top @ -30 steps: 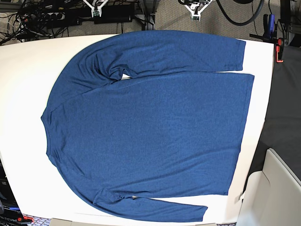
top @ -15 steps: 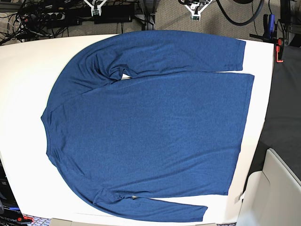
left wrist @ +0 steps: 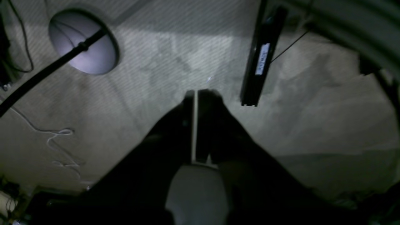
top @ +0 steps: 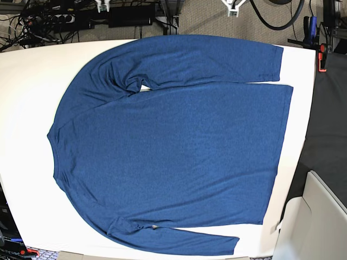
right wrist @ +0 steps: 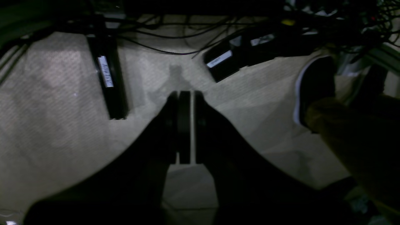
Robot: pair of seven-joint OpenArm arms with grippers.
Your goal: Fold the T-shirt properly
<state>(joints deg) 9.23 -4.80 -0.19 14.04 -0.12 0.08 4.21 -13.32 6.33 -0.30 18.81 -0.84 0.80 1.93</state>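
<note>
The T-shirt (top: 173,146), a heathered navy knit, is lying flat across the white bench (top: 27,97), its lower sleeve lying close to the bench's near edge. Beyond the bench's far edge, the left gripper (left wrist: 196,93) and right gripper (right wrist: 185,93) are showing as dim silhouettes over carpet, fingers pressed together, pinching nothing.

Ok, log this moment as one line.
T-shirt: flat, unfolded on table | left gripper: shut, empty, over floor | right gripper: shut, empty, over floor

White table (top: 27,108), grey carpet floor (top: 195,21), tangled black cables (top: 32,21), black power strips (right wrist: 107,78).
</note>
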